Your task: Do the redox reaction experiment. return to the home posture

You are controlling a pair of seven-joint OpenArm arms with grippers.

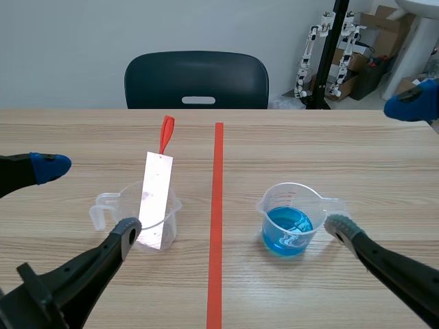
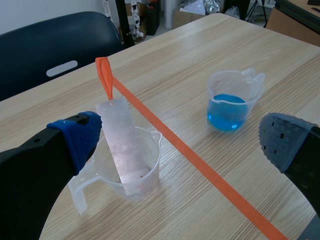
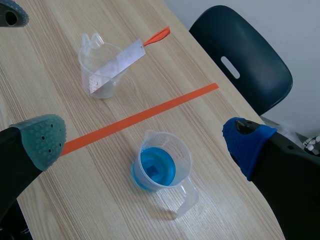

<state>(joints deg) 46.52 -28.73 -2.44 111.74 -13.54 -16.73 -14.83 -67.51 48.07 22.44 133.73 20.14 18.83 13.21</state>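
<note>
Pale wood-grain surface (image 1: 357, 151) is spread toward a dark chair (image 1: 197, 79) at the far side, and both arms are seen low over its near half. The left claw (image 1: 89, 199) is held wide open with nothing gripped, and the right claw (image 1: 376, 166) is likewise spread and empty. Ahead of the left claw, framed between its two fingers in its wrist view, a clear beaker (image 1: 147, 223) is stood, with a metal strip (image 1: 156, 195) propped inside it. The long axis of the strip is tilted up and away from the robot, toward the chair, so that its orange-red tab (image 1: 167, 132) is carried well above the rim. Contact between the pads and the beaker is not shown. Across the tape line (image 1: 217, 205), a second beaker (image 1: 291, 219) holding blue liquid (image 1: 288, 225) is placed ahead of the right claw, its handle turned toward that claw's grey-padded finger. The experiment's things are judged to be set down and released, so only the withdrawal to the home posture is thought to remain. Since the leaning strip is nearest the left claw and rises in front of it, a retreat drawn back toward the robot, away from the tilt, is judged safest. A sideways sweep could catch the handle or tip the strip.
</note>
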